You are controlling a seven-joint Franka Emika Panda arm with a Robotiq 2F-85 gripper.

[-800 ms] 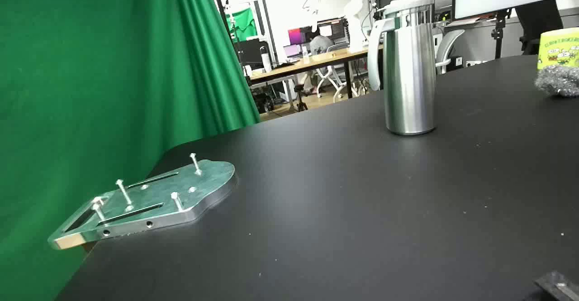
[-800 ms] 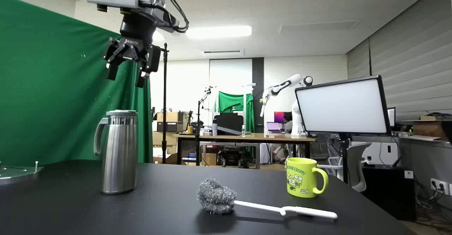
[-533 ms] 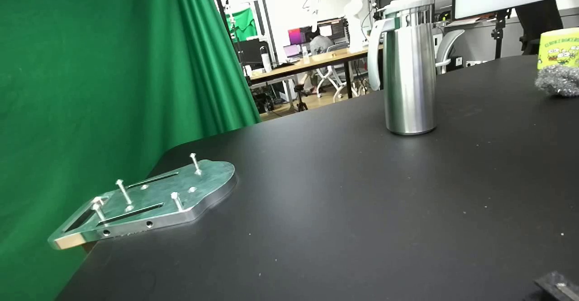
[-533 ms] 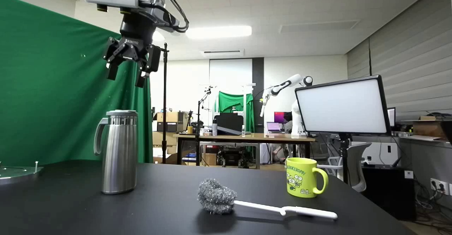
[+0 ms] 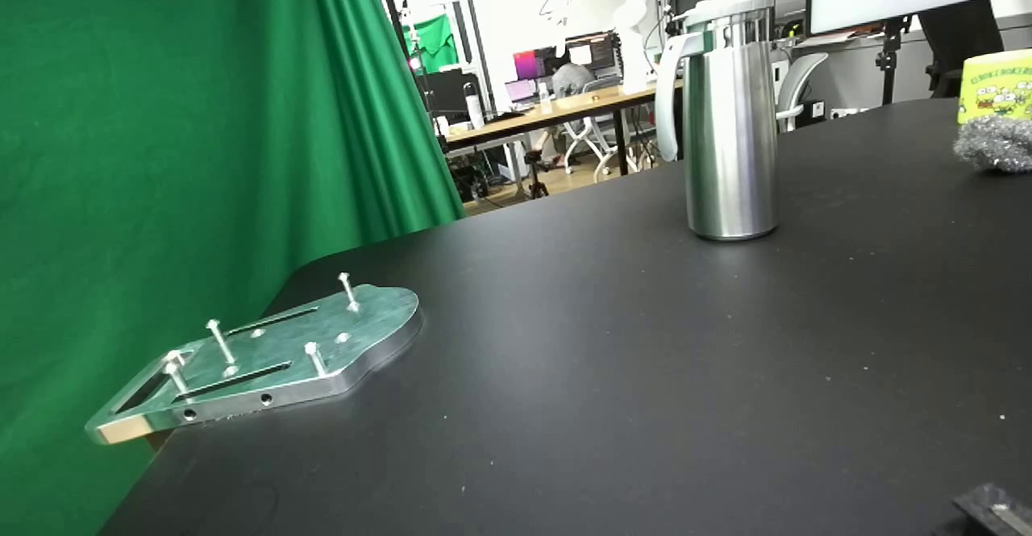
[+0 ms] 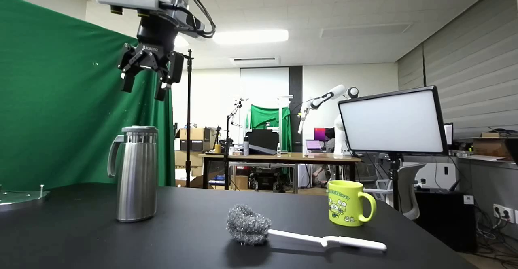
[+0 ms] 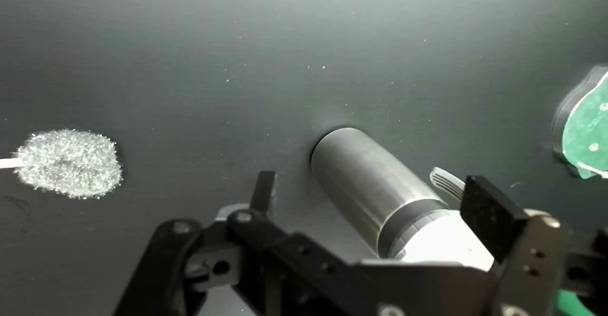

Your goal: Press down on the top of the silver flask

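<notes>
We find the silver flask (image 6: 136, 176) upright on the worktop (image 6: 182, 240), its cap (image 6: 139, 129) fitted on top and its handle (image 6: 113, 154) to one side. The claw (image 6: 144, 88) hangs above, clear of the cap; its fingers (image 6: 128, 83) are spread wide and hold nothing. We judge the press not yet begun. In the wrist view the cap shows off-centre, nearer one finger; we would check the alignment and correct it sideways before descending. We recommend bringing the fingers together first, so that they meet the cap as a single blunt point rather than straddle it or foul the handle. The descent should be slow and plumb, onto the cap's middle: pressing at the edge, in our judgement, could tip the flask
</notes>
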